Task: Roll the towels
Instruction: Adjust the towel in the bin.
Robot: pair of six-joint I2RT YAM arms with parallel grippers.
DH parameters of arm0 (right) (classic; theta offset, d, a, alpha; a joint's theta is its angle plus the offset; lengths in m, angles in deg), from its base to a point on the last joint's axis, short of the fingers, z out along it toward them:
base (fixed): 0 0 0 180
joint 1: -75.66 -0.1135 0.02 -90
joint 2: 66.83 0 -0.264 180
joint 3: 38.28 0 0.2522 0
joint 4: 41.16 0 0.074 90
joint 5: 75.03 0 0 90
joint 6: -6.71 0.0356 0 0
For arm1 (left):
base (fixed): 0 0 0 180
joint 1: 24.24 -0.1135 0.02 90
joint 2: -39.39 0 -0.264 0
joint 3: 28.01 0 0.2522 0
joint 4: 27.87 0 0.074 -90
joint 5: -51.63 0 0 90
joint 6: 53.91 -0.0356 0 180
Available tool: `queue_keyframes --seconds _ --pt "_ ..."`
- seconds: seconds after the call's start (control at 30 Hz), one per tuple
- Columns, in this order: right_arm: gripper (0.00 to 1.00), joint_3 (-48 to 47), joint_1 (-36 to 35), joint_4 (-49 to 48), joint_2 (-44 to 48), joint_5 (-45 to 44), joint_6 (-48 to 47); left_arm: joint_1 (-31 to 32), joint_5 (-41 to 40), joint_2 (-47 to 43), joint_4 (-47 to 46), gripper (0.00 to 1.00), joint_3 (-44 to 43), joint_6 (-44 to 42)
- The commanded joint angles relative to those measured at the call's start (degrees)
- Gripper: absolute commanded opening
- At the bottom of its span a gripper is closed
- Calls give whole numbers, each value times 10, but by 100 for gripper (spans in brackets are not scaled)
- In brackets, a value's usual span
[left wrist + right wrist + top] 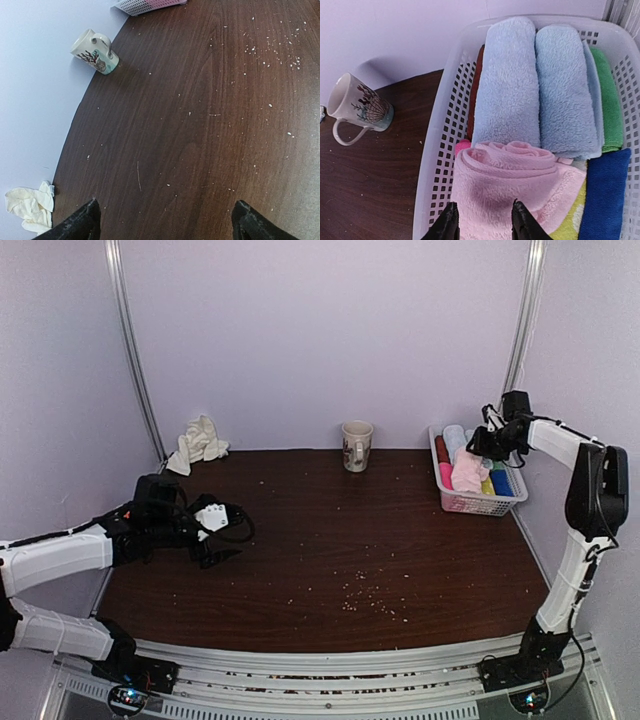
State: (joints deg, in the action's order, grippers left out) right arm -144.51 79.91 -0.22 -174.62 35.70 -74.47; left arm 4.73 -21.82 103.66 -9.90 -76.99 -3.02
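Observation:
The pale pink towel (507,180), one of the towels, lies loosely bunched in the white basket (434,180) on top of the other cloths; from above it shows as the pale pink towel (466,473). My right gripper (484,222) hangs right over it, its fingers a short gap apart with pink cloth between them; whether they pinch it does not show. The cream-white towel (198,443) lies crumpled at the back left against the wall, also seen as the cream-white towel (29,207). My left gripper (167,220) stands wide open and empty above the bare table.
The basket (480,504) at the back right also holds two rolled light blue towels (535,85) and green, dark blue, yellow and bright pink ones. A patterned mug (356,445) stands at the back middle. Crumbs (365,595) dot the dark wooden table.

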Motion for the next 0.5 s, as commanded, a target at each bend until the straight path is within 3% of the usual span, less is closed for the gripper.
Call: queue_keyframes --seconds 0.0,0.1,0.27,0.47 --pt "35 -16 -19 0 -55 -68 5 -5 -5 4 -26 92 3 -6" --pt "32 -24 -23 33 -96 -90 -2 -4 -6 3 -27 92 5 -6" --pt "31 22 -24 8 -113 -105 -4 -5 -5 3 -28 92 5 -7" --pt "30 -2 -25 34 -155 -108 -10 -4 -5 1 -25 93 4 -6"
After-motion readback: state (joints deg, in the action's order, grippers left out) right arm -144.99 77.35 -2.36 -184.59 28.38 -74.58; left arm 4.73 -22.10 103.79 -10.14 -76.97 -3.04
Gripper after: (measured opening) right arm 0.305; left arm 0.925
